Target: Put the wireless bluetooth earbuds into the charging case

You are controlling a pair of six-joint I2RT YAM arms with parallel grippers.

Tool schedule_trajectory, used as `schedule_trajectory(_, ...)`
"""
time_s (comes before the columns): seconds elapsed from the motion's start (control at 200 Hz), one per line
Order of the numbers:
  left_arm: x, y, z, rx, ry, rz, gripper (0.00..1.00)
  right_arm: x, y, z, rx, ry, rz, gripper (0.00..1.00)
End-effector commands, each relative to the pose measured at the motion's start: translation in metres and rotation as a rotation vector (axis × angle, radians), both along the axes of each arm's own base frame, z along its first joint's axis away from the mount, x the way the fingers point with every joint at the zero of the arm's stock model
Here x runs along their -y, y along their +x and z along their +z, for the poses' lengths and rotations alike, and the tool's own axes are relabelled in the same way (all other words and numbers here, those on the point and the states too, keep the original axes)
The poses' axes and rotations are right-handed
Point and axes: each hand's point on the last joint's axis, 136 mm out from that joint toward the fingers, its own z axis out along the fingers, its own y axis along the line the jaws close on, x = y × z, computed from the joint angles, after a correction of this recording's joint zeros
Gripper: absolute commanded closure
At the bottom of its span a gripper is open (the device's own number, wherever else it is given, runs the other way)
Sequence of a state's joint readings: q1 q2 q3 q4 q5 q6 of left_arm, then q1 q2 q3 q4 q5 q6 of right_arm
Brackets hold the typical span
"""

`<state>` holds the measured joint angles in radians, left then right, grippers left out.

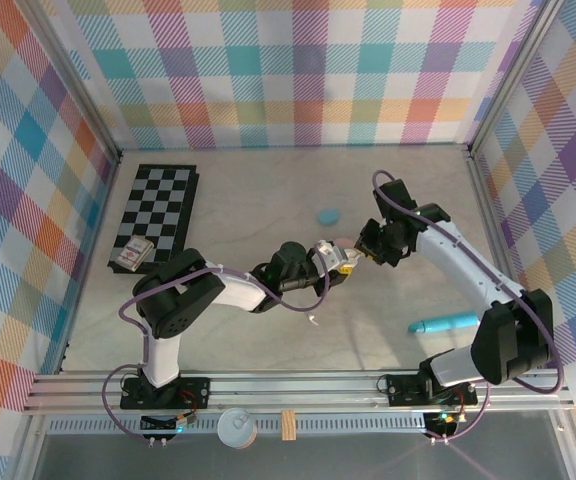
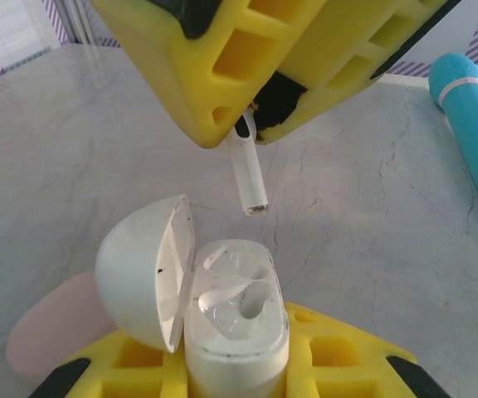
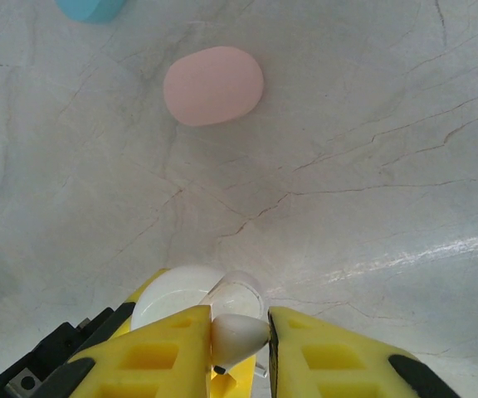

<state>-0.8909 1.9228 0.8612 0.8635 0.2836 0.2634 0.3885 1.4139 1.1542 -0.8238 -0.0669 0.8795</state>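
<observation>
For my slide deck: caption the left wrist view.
Right gripper holds a white earbud stem-first above the open white case held by the left gripper.

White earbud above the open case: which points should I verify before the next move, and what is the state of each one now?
1. Lid of white case open: ok.
2. Left gripper shut on white case: ok.
3. Right gripper holding white earbud, stem down: ok.
4. White earbud lined up over white case: cannot tell.
5. Free place inside white case: cannot tell.
6. Pink case apart from both grippers: ok.
</observation>
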Motion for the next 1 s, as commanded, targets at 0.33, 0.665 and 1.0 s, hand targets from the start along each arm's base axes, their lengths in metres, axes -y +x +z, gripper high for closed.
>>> schedule_trajectory(0.33, 0.013, -0.002, 0.018, -0.031, -0.059, -0.027, 0.99, -0.008, 0.009, 0.001, 0.012, 0.002, 0.006, 0.77)
schedule_trajectory(0.665, 0.016, 0.000, 0.026, -0.037, -0.084, -0.021, 0.99, -0.008, 0.008, -0.005, -0.002, -0.009, 0.013, 0.77)
schedule_trajectory(1.0, 0.017, 0.001, 0.030, -0.040, -0.095, -0.018, 1.00, -0.006, 0.008, -0.009, 0.002, -0.025, 0.005, 0.77)
